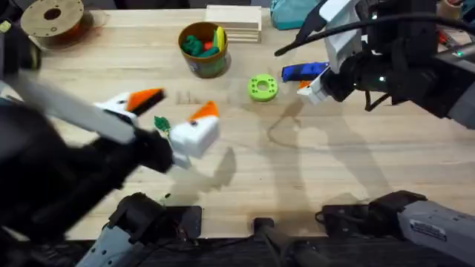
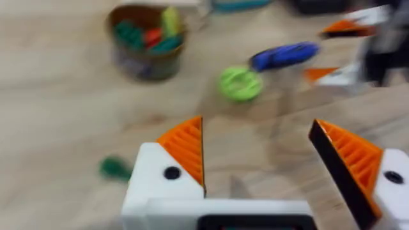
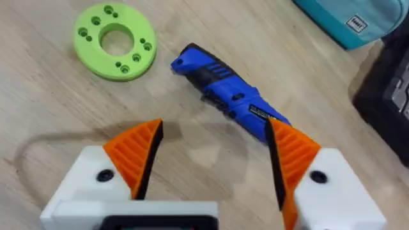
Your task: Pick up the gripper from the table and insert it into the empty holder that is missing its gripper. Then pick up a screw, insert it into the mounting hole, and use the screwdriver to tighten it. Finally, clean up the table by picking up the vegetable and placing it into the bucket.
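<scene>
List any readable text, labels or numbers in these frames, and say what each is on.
None can be read.
Screwdriver: small white print on the blue handle, too small to read.
Teal bag: a white tag with dark marks, too blurred to read.
Bucket: a label on its side, illegible.

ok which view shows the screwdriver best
The right wrist view: the screwdriver lies close and sharp on the table, just ahead of the right pincer. Overhead it is partly hidden by the right arm; the left wrist view shows it far off, blurred.
</scene>
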You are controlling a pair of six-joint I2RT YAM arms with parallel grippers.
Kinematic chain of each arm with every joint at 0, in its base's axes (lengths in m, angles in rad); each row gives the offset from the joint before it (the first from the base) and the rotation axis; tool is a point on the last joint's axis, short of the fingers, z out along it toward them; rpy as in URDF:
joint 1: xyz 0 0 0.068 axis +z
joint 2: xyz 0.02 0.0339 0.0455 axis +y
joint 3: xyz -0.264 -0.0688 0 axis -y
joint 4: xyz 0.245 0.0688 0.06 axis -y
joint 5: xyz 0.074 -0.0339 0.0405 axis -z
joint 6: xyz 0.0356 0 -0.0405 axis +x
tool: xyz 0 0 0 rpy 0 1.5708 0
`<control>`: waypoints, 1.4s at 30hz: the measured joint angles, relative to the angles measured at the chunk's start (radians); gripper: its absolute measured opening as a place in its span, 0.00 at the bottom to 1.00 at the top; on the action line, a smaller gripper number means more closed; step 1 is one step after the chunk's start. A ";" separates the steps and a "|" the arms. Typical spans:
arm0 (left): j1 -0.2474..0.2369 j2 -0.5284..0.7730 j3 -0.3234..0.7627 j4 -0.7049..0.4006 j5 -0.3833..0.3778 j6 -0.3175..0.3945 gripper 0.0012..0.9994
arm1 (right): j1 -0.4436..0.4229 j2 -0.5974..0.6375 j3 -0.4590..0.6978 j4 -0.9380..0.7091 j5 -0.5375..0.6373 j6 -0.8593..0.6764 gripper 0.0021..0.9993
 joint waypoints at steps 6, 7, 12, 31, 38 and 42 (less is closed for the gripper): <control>0.000 0.347 0.258 -0.280 -0.225 -0.122 0.99 | 0.000 0.000 0.000 0.001 0.000 0.000 0.94; 0.000 0.395 0.280 -0.268 -0.227 -0.133 0.99 | 0.000 0.000 0.000 0.000 0.000 0.000 0.94; 0.000 0.564 0.351 -0.290 -0.107 -0.152 0.99 | 0.000 0.000 0.000 0.001 0.000 0.000 0.94; 0.300 0.811 0.315 -0.412 -0.108 -0.577 0.99 | 0.000 0.000 0.000 -0.006 0.000 0.000 0.94; 0.367 0.856 0.120 -0.215 -0.092 -0.605 0.99 | 0.000 0.000 0.000 -0.019 0.000 0.000 0.94; 0.368 0.895 0.040 -0.136 -0.082 -0.607 0.99 | 0.000 0.000 0.000 -0.020 0.000 0.000 0.94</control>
